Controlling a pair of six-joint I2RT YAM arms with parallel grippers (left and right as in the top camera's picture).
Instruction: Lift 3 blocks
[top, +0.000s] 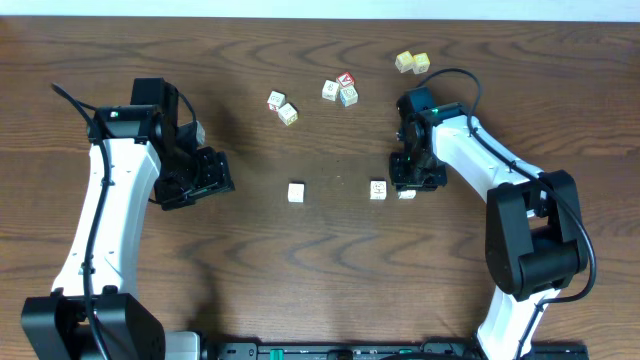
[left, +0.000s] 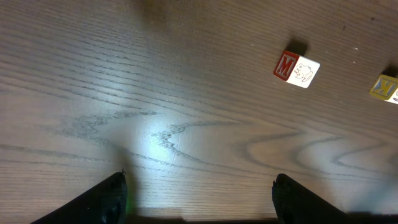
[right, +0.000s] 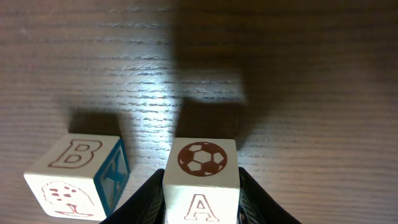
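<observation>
Cube (right: 201, 159) of pale wood — football print — clamped in right end effector (right: 201, 200), grained worktop (right: 292, 68) beneath; left end effector (left: 199, 198) splayed.

dark brown wood-grain tabletop (right: 280, 74): smooth, semi-gloss, shows glare. whitish wooden football-print cube (right: 202, 163) and whitish wooden blue-sided cube (right: 74, 177): matt, printed faces.
</observation>
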